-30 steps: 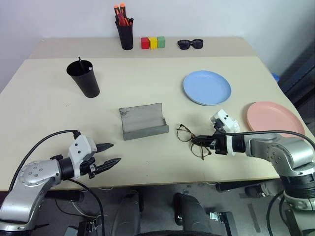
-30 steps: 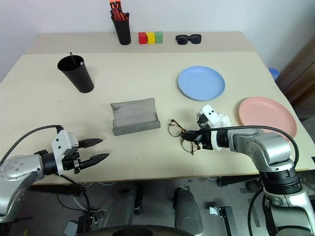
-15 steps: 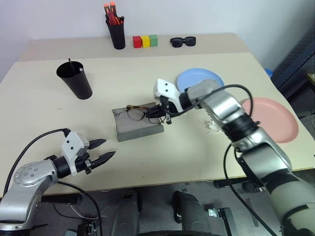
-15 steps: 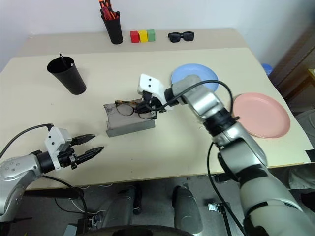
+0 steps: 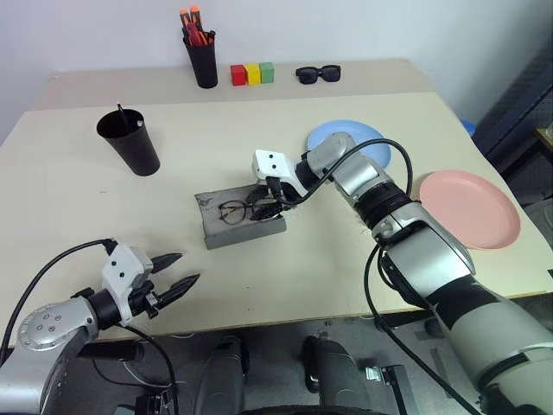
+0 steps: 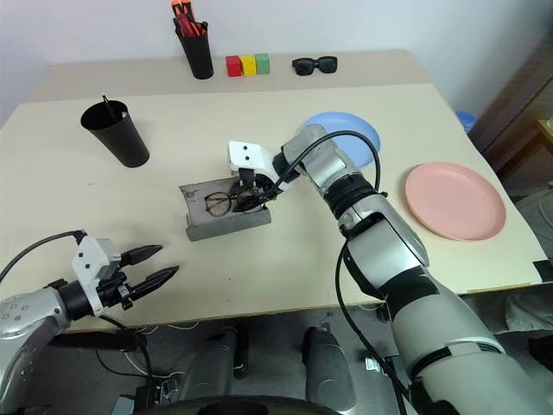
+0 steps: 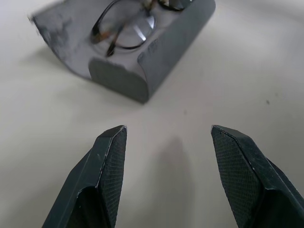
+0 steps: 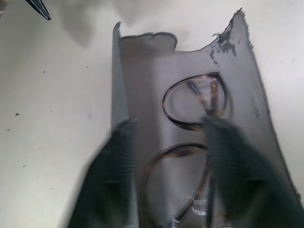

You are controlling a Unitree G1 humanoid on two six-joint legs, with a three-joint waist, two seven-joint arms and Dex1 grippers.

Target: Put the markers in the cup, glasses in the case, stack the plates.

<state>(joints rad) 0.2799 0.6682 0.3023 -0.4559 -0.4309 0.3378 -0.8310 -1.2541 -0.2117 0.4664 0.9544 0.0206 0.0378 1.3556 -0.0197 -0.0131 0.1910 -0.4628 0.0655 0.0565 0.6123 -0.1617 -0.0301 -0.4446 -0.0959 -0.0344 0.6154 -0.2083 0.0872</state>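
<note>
Both tools open, right tool (image 5: 270, 204) over glasses (image 5: 239, 210) in case (image 5: 242, 226).

the right gripper (image 8: 166, 180) fingers are motion-blurred over the glasses (image 8: 190, 137); the case (image 8: 142, 95) runs off frame.

No legible text, labels, brands or numbers on any object (cup, case, plates, blocks all appear plain, unmarked).

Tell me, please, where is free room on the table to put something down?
Free: between the cup and the case, and the near edge ahead of the left end effector. Crowded: around the case, where the right end effector hovers over the glasses.
</note>
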